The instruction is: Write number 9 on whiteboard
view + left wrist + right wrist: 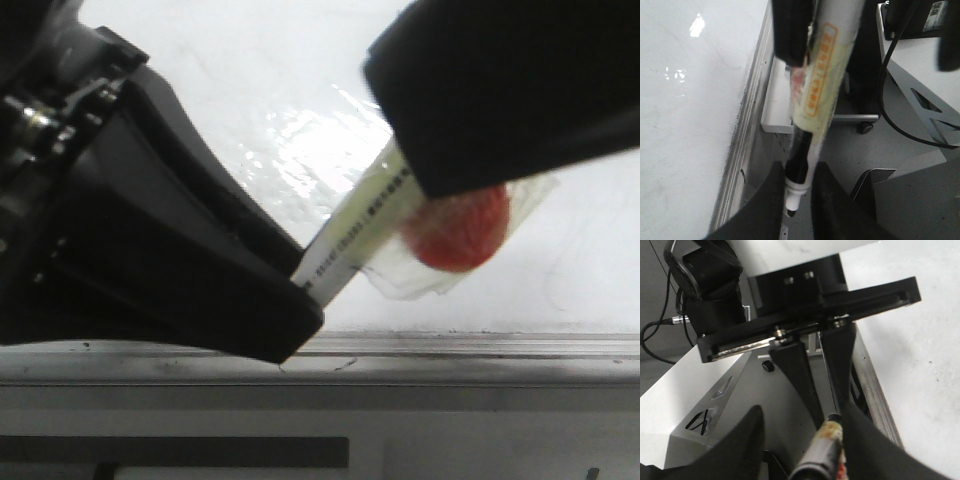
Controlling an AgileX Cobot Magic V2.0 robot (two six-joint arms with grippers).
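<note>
The whiteboard (250, 90) is glossy white with glare and a grey metal rim (460, 350) below; it also shows in the left wrist view (685, 130) and the right wrist view (920, 365). No number 9 shows on it. A marker (350, 235) with a pale yellow label spans between both grippers. My left gripper (300, 300) is shut on its tip end (792, 195). My right gripper (430, 170) is open, its fingers (740, 450) wide apart; the marker's rear end (827, 440) rests against one finger. A red piece in clear wrap (460, 230) clings to the marker.
Below the board's rim are a white tray (775, 117) and grey floor. A white cabinet (920, 75), a black cable (890, 105) and a caster wheel (865, 127) stand to the side. The left arm's black body (790, 305) fills the right wrist view's middle.
</note>
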